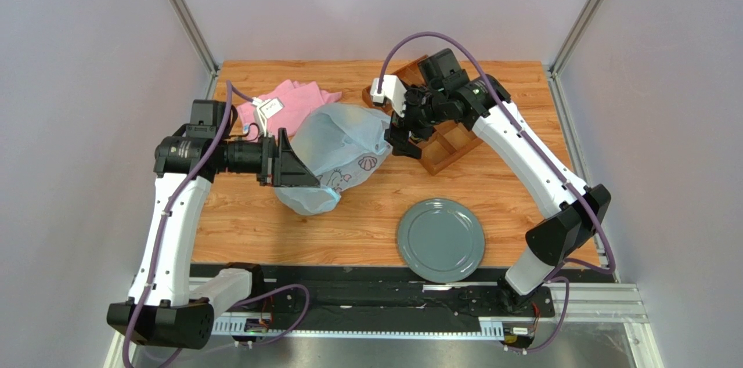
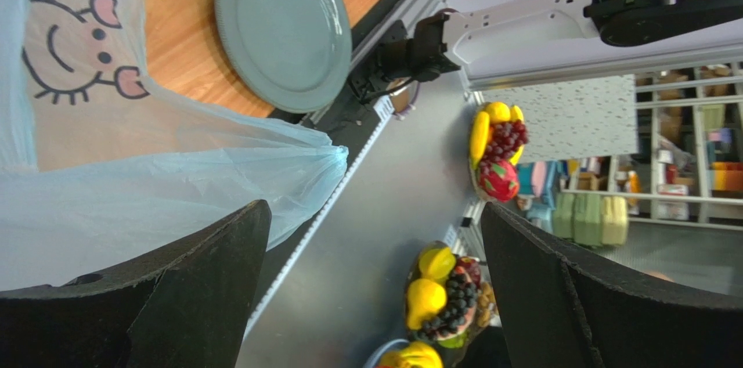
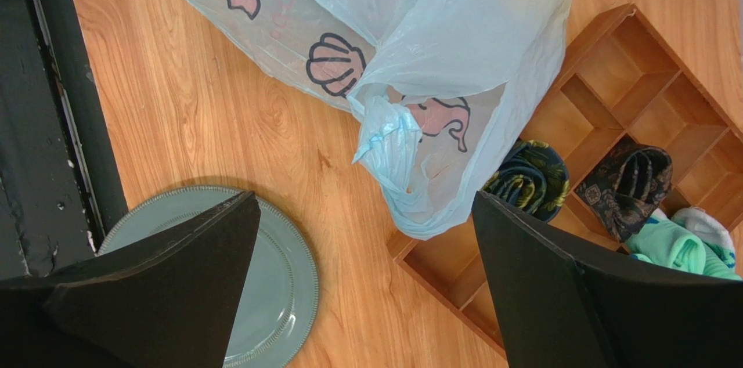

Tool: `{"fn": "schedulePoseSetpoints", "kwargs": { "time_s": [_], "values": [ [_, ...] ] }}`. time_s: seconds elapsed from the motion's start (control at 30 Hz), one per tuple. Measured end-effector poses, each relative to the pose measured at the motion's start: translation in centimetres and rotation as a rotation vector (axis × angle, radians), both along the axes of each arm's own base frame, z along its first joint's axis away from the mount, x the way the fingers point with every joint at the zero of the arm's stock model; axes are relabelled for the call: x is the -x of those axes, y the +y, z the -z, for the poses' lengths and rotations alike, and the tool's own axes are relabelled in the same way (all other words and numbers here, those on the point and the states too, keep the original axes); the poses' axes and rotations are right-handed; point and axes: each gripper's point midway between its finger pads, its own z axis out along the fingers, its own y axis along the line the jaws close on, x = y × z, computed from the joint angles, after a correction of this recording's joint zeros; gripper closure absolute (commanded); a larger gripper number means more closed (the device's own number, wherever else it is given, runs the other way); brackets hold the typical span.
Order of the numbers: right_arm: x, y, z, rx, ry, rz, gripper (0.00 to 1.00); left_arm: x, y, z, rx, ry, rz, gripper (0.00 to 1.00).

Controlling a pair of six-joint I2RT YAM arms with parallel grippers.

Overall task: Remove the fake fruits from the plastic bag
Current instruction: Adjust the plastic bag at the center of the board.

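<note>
Left hand (image 2: 371, 220) spread beside plastic bag (image 1: 340, 146); right hand (image 3: 366, 203) spread over its other end

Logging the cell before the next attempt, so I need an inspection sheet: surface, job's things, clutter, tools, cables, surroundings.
Surface: wooden table, no spills seen.
Job's things: pale-blue plastic bag crumpled mid-table; fake fruits not seen on the table, bag contents cannot be told.
Clutter: pink cloth behind the bag; wooden tray holding rolled socks; grey-green plate, nothing on it.
Tools: left tool open, right tool open, one at each end of the bag, gripping nothing.
Cables: purple cable along each arm, looping free.
Surroundings: plain walls; fruit heaps off the table.
</note>
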Motion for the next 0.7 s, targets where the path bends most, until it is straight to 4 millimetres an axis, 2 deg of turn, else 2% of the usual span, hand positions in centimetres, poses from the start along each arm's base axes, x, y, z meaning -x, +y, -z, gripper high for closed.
{"fn": "schedulePoseSetpoints", "kwargs": {
  "time_s": [0.2, 0.33, 0.43, 0.5, 0.53, 0.57, 0.67, 0.7],
  "values": [
    [0.0, -0.4, 2.0, 0.046, 0.001, -0.024, 0.01, 0.8, -0.3, 0.0, 0.036, 0.075, 0.006, 0.01],
    [-0.3, -0.4, 3.4, 0.058, -0.003, -0.039, 0.06, 2.0, -0.1, -1.0, 0.027, -0.012, 0.027, 0.01],
    [-0.8, -0.3, 5.0, 0.07, -0.014, -0.036, 0.22, 3.3, 0.0, -1.1, 0.027, -0.085, 0.042, 0.01],
    [-1.4, -0.2, 5.9, 0.076, -0.019, -0.02, 0.36, 4.5, 0.0, 0.4, 0.028, -0.054, 0.047, 0.01],
    [-1.8, -0.1, 6.0, 0.074, -0.025, -0.011, 0.41, 4.9, 0.0, 1.1, 0.029, -0.027, 0.049, 0.01],
    [-2.3, 0.2, 5.9, 0.062, -0.036, 0.003, 0.51, 5.2, 0.0, 2.0, 0.027, 0.016, 0.048, 0.01],
    [-3.0, 0.8, 5.4, 0.029, -0.049, 0.026, 0.64, 4.8, -0.1, 3.1, 0.027, 0.104, 0.041, 0.01],
    [-3.0, 1.0, 5.1, 0.012, -0.046, 0.034, 0.66, 4.3, -0.1, 3.2, 0.03, 0.124, 0.038, 0.01]
  ]
}}
